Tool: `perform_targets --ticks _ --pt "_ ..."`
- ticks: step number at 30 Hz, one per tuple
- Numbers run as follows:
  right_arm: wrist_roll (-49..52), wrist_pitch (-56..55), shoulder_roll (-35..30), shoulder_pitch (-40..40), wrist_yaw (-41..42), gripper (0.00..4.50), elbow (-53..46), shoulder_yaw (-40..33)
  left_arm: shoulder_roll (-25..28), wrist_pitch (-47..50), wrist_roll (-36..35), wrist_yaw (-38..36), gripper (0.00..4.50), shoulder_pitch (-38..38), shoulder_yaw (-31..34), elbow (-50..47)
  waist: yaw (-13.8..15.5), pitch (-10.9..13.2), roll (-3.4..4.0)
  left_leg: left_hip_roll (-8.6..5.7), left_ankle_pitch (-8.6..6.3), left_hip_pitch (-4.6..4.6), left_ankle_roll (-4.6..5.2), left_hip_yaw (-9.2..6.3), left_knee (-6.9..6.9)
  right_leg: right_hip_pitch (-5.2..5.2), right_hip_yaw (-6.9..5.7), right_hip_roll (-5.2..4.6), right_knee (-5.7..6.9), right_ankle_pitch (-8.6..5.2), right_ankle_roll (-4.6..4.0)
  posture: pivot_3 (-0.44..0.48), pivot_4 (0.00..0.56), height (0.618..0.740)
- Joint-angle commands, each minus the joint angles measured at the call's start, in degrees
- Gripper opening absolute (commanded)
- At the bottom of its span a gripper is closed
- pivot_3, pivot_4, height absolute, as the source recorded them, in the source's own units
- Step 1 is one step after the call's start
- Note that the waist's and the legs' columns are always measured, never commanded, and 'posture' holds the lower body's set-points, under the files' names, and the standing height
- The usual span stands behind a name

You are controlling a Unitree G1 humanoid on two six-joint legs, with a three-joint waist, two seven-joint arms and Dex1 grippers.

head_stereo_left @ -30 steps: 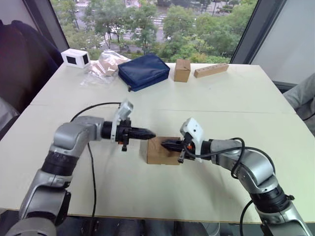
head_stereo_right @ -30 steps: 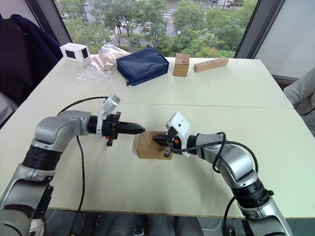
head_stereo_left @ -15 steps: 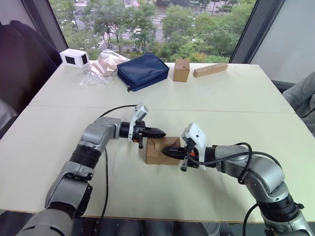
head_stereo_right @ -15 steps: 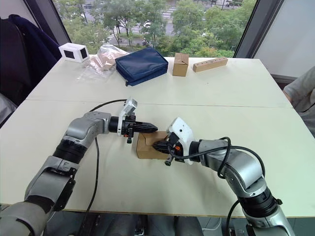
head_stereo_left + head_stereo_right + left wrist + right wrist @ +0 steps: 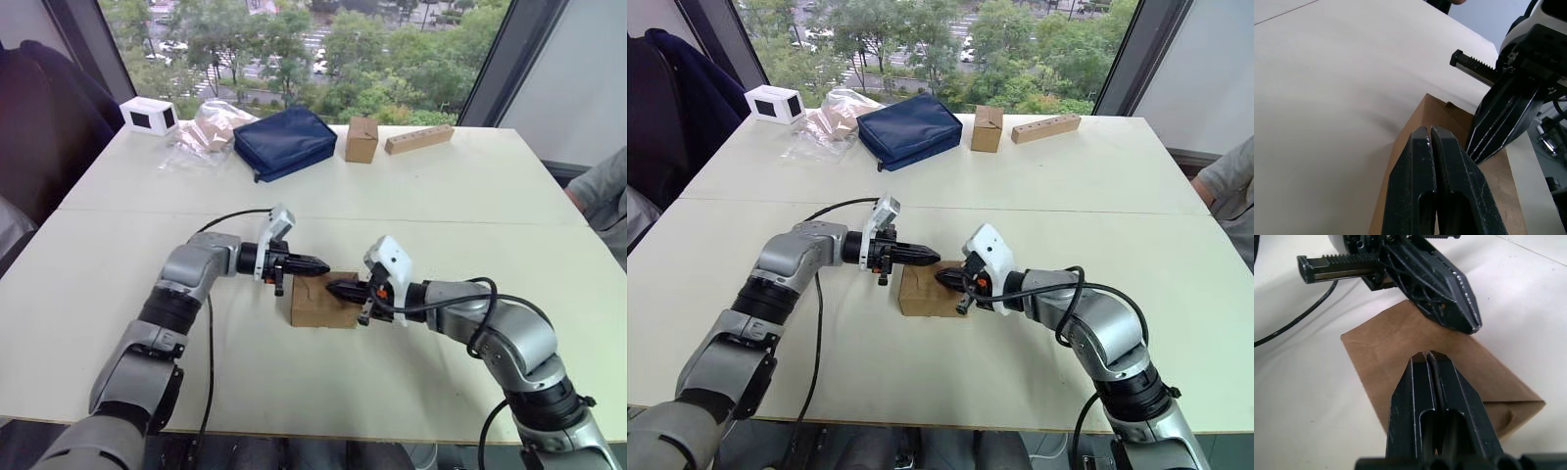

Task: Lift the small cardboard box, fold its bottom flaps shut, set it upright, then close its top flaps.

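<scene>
The small cardboard box lies on the white table between my two arms, brown, with its upper face folded flat. My left gripper is shut, with its tip at the box's far left top edge. From the other side my right gripper points in, also shut, its tip over the box's top. In the right wrist view, the right gripper hovers over the box, with the left gripper just beyond it. The two tips nearly meet. Neither holds anything.
Along the far edge lie a navy pouch, a smaller taller brown box, a long wooden block, a clear plastic bag and a white box. A person's sleeve shows at the right edge.
My left gripper has travelled right from beside the box to its far top edge. My right gripper shifted slightly over the box top. The box's raised flap now lies flatter.
</scene>
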Motion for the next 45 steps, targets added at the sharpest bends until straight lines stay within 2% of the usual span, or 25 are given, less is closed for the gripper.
perform_targets --ticks 1,11,31,45 --pt "1.88 0.53 0.03 -0.16 1.32 0.0 -1.69 -0.68 -0.1 -0.48 0.35 -0.08 0.09 -0.99 0.54 -0.96 0.0 0.0 0.0 0.0 0.0 0.0 0.0 0.0 0.0 0.0 0.0 0.0 0.0 0.0 0.0 0.0 0.15 0.74" --pt "4.33 3.06 -1.07 1.7 2.06 0.0 -4.42 -1.28 -0.8 -0.73 0.7 -0.01 0.09 -0.79 0.1 -1.35 0.01 0.0 0.0 0.01 0.0 0.0 0.0 -0.02 0.0 0.0 0.06 -0.07 -0.01 0.0 0.0 0.0 0.15 0.74" --pt "-0.99 -1.71 -0.31 0.02 1.48 0.0 1.59 1.22 -1.12 0.19 0.3 0.48 0.09 -1.05 0.74 -2.17 0.04 0.0 0.0 0.01 0.0 0.0 0.0 -0.02 0.0 0.01 0.06 -0.08 -0.03 0.0 0.0 0.0 0.15 0.74" --pt "1.88 0.52 -1.93 0.5 2.74 0.0 -1.64 -1.19 0.88 -6.21 5.02 -0.92 0.09 2.95 -2.9 -4.62 0.0 0.0 0.0 0.02 0.0 -0.01 0.0 -0.03 -0.01 0.01 0.07 -0.16 -0.06 -0.03 -0.07 0.0 0.15 0.74"
